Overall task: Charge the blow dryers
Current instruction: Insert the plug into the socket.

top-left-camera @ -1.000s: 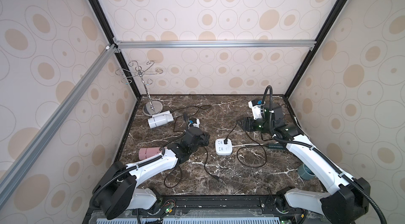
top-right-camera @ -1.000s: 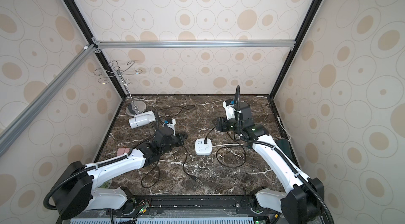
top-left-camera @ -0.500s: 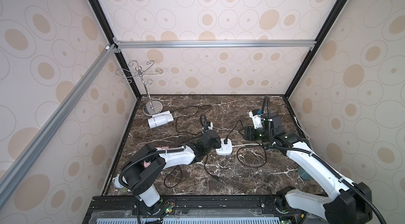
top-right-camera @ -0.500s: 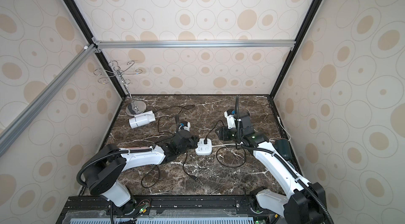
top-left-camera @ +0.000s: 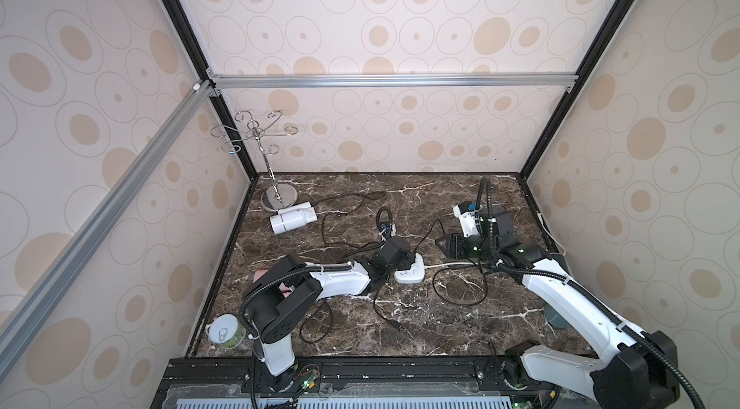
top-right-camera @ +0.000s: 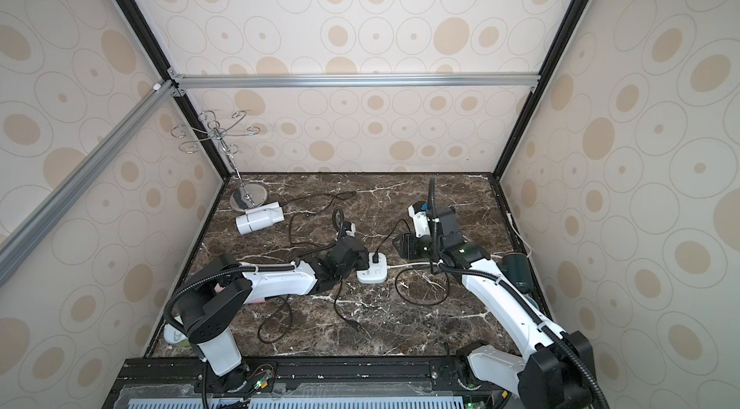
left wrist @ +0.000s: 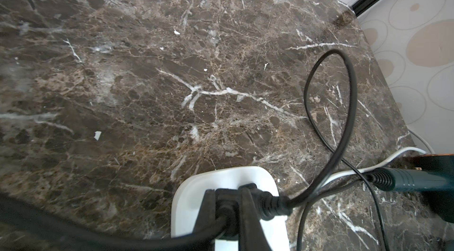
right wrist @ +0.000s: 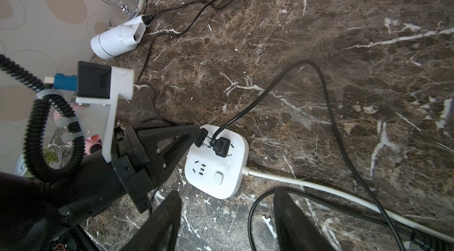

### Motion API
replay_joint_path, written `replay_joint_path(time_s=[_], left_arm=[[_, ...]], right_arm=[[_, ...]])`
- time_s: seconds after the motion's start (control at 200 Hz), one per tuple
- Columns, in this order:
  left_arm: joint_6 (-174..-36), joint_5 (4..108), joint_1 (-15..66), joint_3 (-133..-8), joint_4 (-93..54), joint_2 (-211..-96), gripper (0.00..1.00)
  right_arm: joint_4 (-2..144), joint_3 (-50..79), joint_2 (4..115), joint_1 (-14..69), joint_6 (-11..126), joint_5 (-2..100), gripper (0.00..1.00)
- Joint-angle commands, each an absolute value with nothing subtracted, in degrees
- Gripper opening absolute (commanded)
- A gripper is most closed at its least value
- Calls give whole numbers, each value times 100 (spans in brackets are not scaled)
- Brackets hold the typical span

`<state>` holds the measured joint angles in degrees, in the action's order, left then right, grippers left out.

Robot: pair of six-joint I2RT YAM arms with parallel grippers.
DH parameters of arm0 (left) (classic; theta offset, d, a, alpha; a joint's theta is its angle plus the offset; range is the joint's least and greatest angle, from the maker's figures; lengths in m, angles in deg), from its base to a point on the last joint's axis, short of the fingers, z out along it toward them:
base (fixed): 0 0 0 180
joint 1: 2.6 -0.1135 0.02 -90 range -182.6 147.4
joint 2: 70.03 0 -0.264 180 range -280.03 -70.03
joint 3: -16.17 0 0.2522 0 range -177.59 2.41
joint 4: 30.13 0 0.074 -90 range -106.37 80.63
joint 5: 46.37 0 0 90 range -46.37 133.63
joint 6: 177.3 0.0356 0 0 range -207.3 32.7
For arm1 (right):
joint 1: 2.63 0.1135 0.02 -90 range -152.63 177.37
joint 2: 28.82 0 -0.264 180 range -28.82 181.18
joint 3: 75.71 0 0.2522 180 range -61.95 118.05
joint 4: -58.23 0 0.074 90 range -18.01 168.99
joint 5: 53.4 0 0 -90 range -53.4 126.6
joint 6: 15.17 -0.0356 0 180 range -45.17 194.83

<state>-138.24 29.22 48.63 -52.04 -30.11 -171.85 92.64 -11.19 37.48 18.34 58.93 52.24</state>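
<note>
Left gripper [left wrist: 227,203] clamped on a black plug [right wrist: 202,140] at the power strip [right wrist: 221,176], evidently to seat it beside one already in. Right gripper [right wrist: 228,217] apart, empty, nearby. White dryer [right wrist: 115,40] lies by the stand [top-left-camera: 276,198], pink dryer [right wrist: 92,145] behind the left arm, green dryer [top-right-camera: 516,273] beside the right arm.

Three small barrel-shaped blow dryers lay on a dark marble tabletop [top-left-camera: 440,194]. The white dryer [top-left-camera: 293,219] lay on its side at about ten o'clock, near the far-left corner, with its thin black cord snaking toward the centre. The pale pink dryer [right wrist: 93,145] lay at about eight o'clock by the left edge, mostly hidden from above. The dark green dryer [top-right-camera: 517,271] lay at about three o'clock by the right edge. Its black cord looped across the marble, and its plug [right wrist: 222,147] sat pushed into the white power strip [right wrist: 233,176] at the centre. A second black plug [right wrist: 201,139] stood at the strip's edge; whose it was could not be told.
</note>
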Motion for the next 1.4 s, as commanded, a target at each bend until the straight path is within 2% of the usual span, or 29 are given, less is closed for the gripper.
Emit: replay_joint_path(time_s=[0.0,1.396], left_arm=[[-13843,2695,4917,-5529,-2804,-17282,0],[-14480,2576,5071,-5495,-1866,-17290,0]], right_arm=[[9338,-1207,3737,1846,6015,5306,62],[9493,-1179,4130,1846,6098,5281,61]])
